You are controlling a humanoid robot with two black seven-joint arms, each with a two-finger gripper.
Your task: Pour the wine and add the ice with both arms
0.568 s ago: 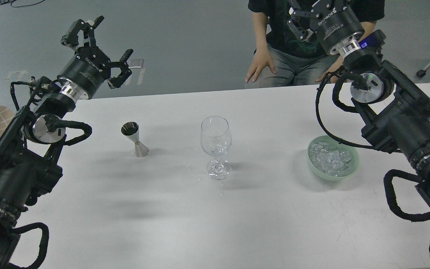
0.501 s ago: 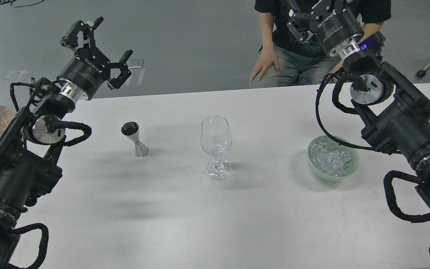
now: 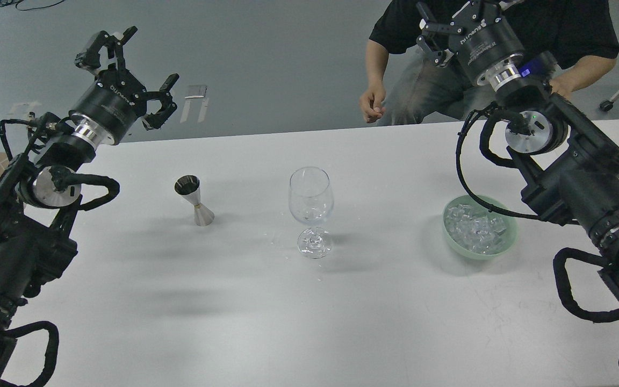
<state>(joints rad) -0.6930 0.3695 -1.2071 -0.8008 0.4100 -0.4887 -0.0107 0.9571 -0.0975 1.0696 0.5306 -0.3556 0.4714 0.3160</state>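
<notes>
Counts: two black arms, two grippers, one wine glass, one jigger, one bowl, many ice cubes, one person.

Landmark: the wine glass (image 3: 310,201), standing upright near the middle of the white table (image 3: 342,322).

Wine glass: clear, stemmed, foot flat on the table. No cubes in it. Whether any clear liquid sits in the bottom of its bowl cannot be told.

Jigger (image 3: 193,200): one, steel, hourglass-shaped, upright to the left of the glass and apart from it. The upper cup looks dark inside; contents cannot be made out.

Bowl (image 3: 508,243): one, pale green, to the right of the glass and well apart from it. It holds the ice (image 3: 475,228), a heap of clear cubes too jumbled to count. None lie outside it.

Left gripper (image 3: 127,70): far left of the glass and beyond it, raised past the table's far edge over grey floor. Fingers spread, nothing between them.

Right gripper (image 3: 452,27): far right of the glass and beyond it, raised near the top edge of the view in front of the person's dark shirt. Partly cropped and dark against the shirt; fingers spread.

Person (image 3: 556,27): one, seated beyond the table, behind the glass and to its right. One bare hand (image 3: 371,105) hangs loosely curled above the far edge.
</notes>
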